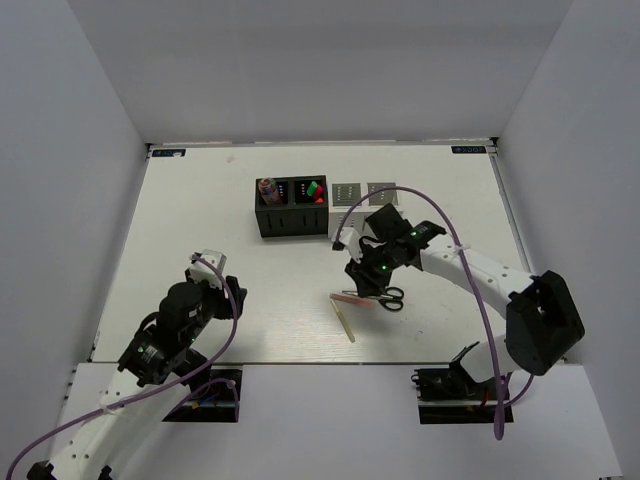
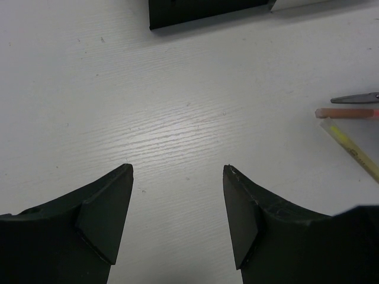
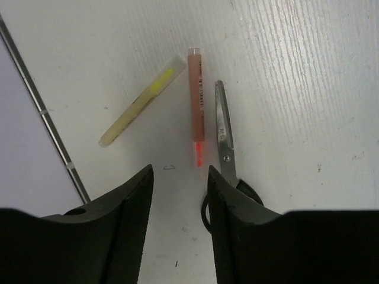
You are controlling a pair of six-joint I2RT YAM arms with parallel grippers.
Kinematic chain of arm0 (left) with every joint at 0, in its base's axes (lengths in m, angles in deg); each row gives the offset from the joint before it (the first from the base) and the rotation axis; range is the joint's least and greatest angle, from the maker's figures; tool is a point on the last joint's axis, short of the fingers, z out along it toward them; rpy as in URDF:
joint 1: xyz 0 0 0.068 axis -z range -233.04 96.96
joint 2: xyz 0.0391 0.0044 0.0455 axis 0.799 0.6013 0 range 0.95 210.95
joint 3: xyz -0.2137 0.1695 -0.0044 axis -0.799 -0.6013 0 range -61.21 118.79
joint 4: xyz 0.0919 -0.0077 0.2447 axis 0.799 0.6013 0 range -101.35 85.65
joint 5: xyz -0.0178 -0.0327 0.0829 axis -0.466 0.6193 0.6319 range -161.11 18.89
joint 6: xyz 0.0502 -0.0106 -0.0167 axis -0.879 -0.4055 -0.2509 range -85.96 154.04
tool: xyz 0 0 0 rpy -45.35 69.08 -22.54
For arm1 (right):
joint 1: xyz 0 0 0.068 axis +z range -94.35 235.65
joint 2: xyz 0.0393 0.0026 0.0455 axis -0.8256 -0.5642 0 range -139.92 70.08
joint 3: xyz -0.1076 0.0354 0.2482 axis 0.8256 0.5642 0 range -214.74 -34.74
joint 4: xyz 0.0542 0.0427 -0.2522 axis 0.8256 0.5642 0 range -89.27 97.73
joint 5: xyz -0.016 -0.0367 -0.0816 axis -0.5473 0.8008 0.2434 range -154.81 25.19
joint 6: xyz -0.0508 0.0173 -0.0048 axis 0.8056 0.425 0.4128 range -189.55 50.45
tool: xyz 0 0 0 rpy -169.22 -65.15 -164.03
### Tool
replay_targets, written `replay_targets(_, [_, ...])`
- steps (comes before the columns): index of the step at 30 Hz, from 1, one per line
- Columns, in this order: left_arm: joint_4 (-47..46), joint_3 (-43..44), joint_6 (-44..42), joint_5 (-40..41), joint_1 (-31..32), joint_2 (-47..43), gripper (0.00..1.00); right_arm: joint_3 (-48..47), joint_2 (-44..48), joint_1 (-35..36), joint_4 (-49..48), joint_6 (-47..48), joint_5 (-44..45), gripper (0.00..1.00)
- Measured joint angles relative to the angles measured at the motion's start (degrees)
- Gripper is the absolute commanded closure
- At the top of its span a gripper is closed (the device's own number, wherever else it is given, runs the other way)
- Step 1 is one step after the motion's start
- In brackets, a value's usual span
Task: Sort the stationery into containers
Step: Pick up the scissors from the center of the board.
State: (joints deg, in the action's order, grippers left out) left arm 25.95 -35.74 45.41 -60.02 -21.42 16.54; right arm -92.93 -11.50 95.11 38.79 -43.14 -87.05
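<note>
Three pieces of stationery lie together on the table: black-handled scissors (image 1: pixel 388 297) (image 3: pixel 222 127), a thin pink stick (image 1: pixel 352 297) (image 3: pixel 196 97) and a pale yellowish stick (image 1: pixel 345 320) (image 3: pixel 141 102). My right gripper (image 1: pixel 366 283) (image 3: pixel 180 171) hovers just above them, open, with bare table between its fingers; its right finger (image 3: pixel 237 225) covers part of the scissors' handle. The containers (image 1: pixel 320 205), two black and two white cubes in a row, stand further back. Coloured caps (image 1: pixel 316 190) show in the second black cube. My left gripper (image 1: pixel 210 268) (image 2: pixel 177 168) is open over bare table at the left.
The left wrist view catches the pink stick (image 2: pixel 346 113), the scissors' tip (image 2: pixel 355 98) and the pale stick (image 2: pixel 355 152) at its right edge, and a black container's base (image 2: pixel 201 9) at the top. White walls enclose the table. A purple cable loops over the right arm (image 1: pixel 470 265).
</note>
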Motion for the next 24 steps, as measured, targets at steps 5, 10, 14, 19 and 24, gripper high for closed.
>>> replay_targets(5, [0.0, 0.0, 0.0, -0.15, 0.0, 0.02, 0.28, 0.39, -4.02, 0.0, -2.19, -0.31, 2.34, 0.8])
replay_targets(10, [0.0, 0.0, 0.0, -0.46, 0.0, 0.13, 0.28, 0.79, -6.1, 0.09, -2.69, -0.94, 7.34, 0.82])
replay_targets(14, [0.0, 0.0, 0.0, -0.68, 0.0, 0.13, 0.28, 2.49, -5.55, 0.09, -4.13, -0.9, 13.35, 0.82])
replay_targets(19, [0.0, 0.0, 0.0, -1.14, 0.0, 0.15, 0.28, 7.45, -2.12, 0.0, -4.44, -0.57, 20.06, 0.82])
replay_targets(24, [-0.02, 0.0, -0.02, -1.66, 0.0, 0.72, 0.38, 9.97, 0.22, -0.09, -5.09, -0.66, 25.33, 0.81])
